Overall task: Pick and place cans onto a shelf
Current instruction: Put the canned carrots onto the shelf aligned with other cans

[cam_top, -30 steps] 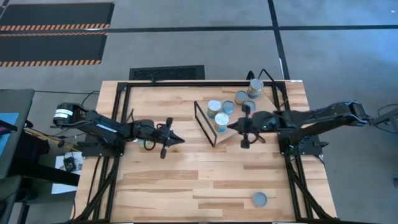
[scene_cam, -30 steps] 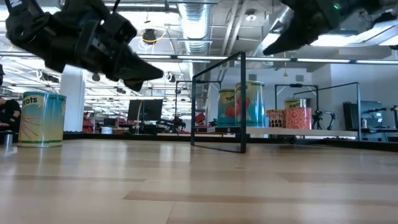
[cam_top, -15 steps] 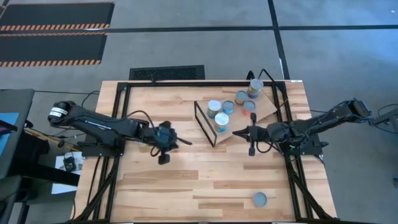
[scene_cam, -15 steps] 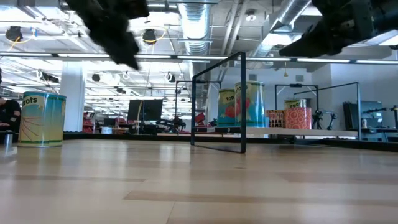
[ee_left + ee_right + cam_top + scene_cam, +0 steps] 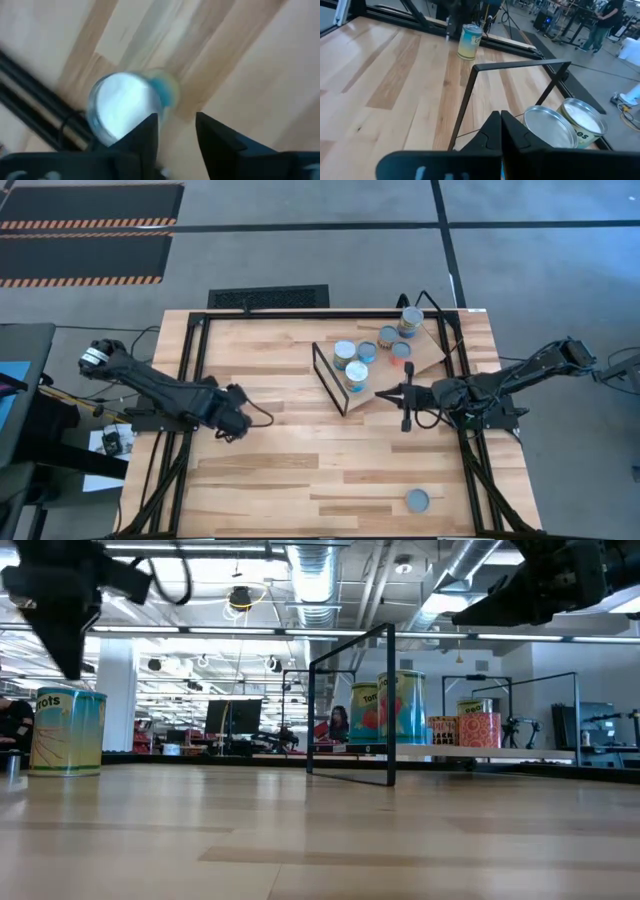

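A teal and yellow can [image 5: 68, 730] stands upright on the tabletop at the left; its silver top [image 5: 122, 107] shows in the left wrist view. My left gripper [image 5: 176, 135] hangs above it, pointing down, open. The can lies off to one side of the gap, and the gripper hides it in the high view [image 5: 235, 425]. Several cans [image 5: 355, 375] stand on the shelf [image 5: 425, 355], a light board with a black wire frame [image 5: 330, 378]. My right gripper [image 5: 385, 392] is shut, pointing toward the table's left above the shelf's near edge.
One more can [image 5: 417, 500] stands alone near the table's front right corner. A black metal frame [image 5: 190, 350] runs around the table's sides. Bare planks lie between the left arm and the shelf. People and equipment show in the room beyond.
My left gripper has swung from pointing level toward the shelf to pointing down, and has gone toward the table's left edge until it is over the lone can. My right gripper has drawn back from over the shelf's cans toward the right edge and sunk a little, then kept still.
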